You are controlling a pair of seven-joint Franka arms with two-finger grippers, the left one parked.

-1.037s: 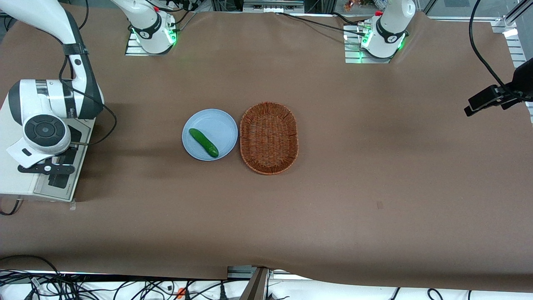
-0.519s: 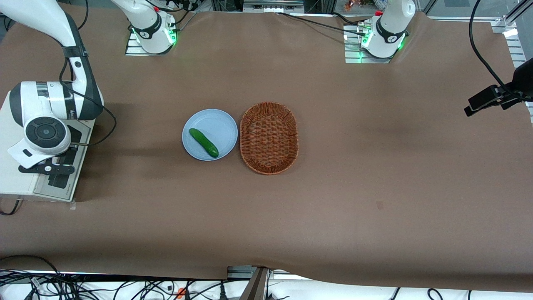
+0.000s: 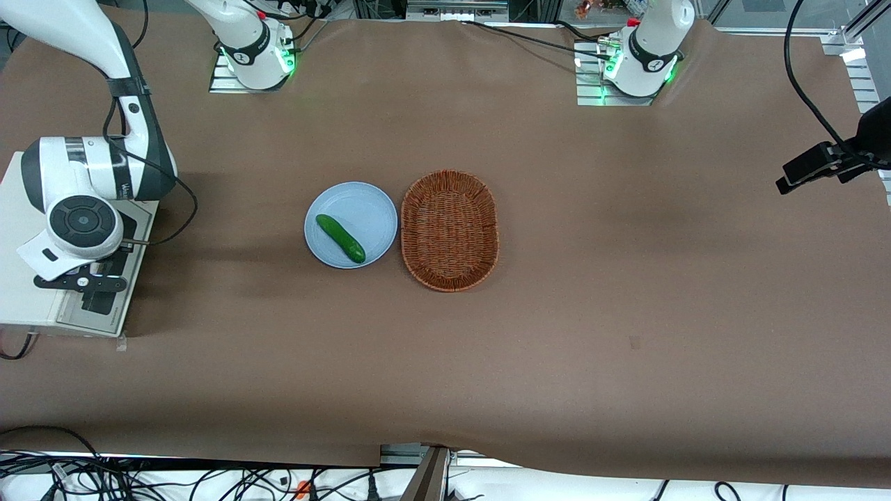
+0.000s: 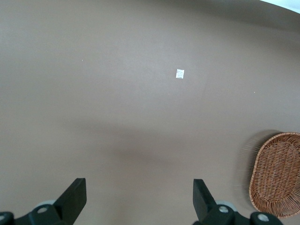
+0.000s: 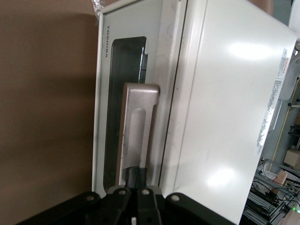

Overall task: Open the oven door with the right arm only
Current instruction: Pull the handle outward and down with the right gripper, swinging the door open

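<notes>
Change: against the pictures from a second and half a second ago, the right arm (image 3: 83, 188) has shifted slightly along the oven, its round wrist cap now sitting a little farther from the front camera and a touch toward the middle of the surface; the plate, cucumber and basket have not moved.
Meaning: judged from this, the arm is at the handle and the door is still shut, so the opening is at an early stage.
Oven: the cream-white oven (image 5: 229, 108) stands at the working arm's end of the surface (image 3: 557, 348), well apart from everything else.
Oven door: the oven door (image 5: 105, 93) faces the middle of the surface; the front view shows it shut, its pale panel and dark glass visible from above.
Door look: cream frame, dark glass window (image 5: 124, 75) with brand lettering beside it, long silver bar handle (image 5: 138, 126) standing off the panel; a dark seam runs between door and oven body.
Tool: the tool (image 5: 137, 185) sits at one end of the handle, its dark fingers closed tight at the bar.
Plate: a light blue plate (image 3: 365, 205) near the middle, carrying a green cucumber (image 3: 340, 238).
Basket: a woven oval basket (image 3: 450, 230) just beside the plate, toward the parked arm's end.
</notes>
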